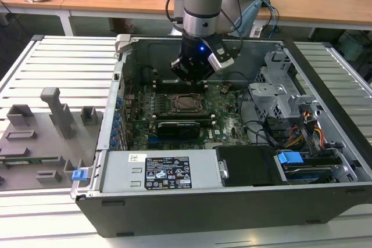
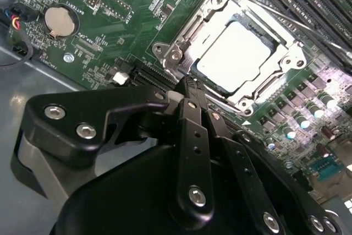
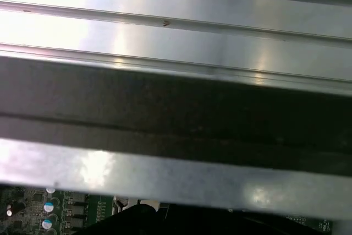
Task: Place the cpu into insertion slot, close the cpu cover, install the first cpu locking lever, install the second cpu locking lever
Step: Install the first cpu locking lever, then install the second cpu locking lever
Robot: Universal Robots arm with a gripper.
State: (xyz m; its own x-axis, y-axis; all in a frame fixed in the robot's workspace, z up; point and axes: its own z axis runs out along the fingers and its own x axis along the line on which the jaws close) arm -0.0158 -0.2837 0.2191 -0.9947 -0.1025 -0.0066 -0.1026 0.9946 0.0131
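The small square silvery cpu (image 2: 234,53) is lying flat in the black insertion slot (image 2: 273,79) on the green motherboard (image 2: 132,9), framed by the thin metal cpu cover (image 2: 181,34). The black gripper (image 2: 190,87) is hovering beside the socket's corner, fingers pressed together, gripping nothing.

A small square chip with a pale silvery metal top (image 2: 234,53) lies flat in the square socket (image 2: 181,39) on the green circuit board, framed by the closed thin metal cover plate (image 2: 275,75).
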